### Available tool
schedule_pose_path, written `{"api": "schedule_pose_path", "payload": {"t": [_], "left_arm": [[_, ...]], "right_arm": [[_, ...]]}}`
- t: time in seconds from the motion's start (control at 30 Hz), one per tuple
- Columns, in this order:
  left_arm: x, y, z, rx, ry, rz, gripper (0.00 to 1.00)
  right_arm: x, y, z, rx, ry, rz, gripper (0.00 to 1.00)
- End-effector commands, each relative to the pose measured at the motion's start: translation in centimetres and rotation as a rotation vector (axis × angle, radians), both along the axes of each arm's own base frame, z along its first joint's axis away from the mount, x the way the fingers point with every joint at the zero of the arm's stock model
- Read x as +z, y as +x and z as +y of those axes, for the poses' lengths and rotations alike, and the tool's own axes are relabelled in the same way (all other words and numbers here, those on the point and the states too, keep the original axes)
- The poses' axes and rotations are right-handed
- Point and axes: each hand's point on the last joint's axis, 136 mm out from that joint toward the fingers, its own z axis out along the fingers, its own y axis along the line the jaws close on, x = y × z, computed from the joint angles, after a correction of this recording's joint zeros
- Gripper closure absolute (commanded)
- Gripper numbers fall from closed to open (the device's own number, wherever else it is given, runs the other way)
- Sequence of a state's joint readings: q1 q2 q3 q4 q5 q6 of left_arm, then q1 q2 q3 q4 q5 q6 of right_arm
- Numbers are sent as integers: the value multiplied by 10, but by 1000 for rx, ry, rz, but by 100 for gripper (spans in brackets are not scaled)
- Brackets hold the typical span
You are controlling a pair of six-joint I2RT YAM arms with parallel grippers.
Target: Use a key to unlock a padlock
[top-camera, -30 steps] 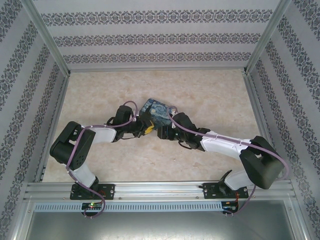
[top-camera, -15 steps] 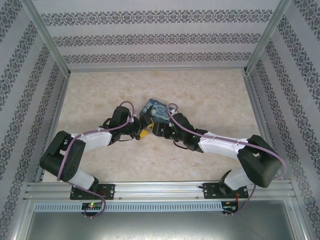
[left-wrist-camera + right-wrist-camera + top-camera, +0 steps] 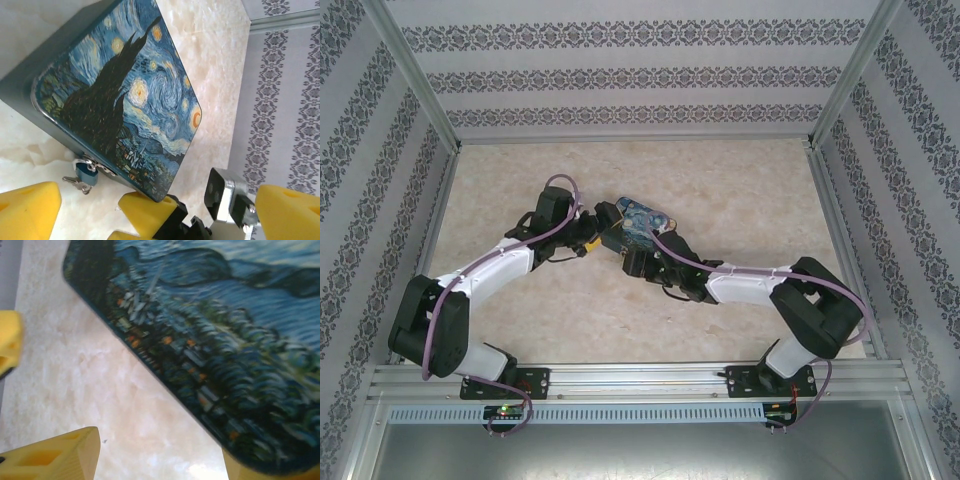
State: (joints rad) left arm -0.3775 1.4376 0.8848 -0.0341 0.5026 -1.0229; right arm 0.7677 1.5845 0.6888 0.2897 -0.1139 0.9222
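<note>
glossy painted box [image 3: 125,95], shiny metal key [image 3: 75,183] and padlock [image 3: 89,173] shackle, smooth marble-look tabletop [image 3: 215,40], matt foam fingertips [image 3: 27,210].

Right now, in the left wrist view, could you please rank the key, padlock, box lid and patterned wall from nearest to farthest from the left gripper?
From the left gripper:
1. key and padlock, lower left, touching each other; too close to call.
2. box lid, centre, just above them.
3. patterned wall, right side, farthest back.
</note>
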Motion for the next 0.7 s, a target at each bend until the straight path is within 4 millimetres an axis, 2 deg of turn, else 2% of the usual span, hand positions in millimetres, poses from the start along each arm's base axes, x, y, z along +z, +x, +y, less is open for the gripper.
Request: {"api": "schedule_pose_path", "payload": {"t": [0.0,0.23,0.3,0.37,0.47,0.67], "left_arm": [[-2,-1,13,-11,100,-12,0],[-3,-1,14,-21,115,-17,0],[-4,-2,14,-23,119,-15,0],[-3,-2,14,-31,127,-18,0],[-2,1,15,-37,150,-22,0],[-4,16,15,-58,196,-24,0]], "right_arm": [[10,26,-6,-54,27,-29,35],[34,79,-19,-97,54,-72,36],[41,87,-20,-92,70,-80,37],[48,87,-19,-73,82,-96,37],[51,76,-23,-60,83,-108,38],[29,50,-37,-72,39,-84,40]]}}
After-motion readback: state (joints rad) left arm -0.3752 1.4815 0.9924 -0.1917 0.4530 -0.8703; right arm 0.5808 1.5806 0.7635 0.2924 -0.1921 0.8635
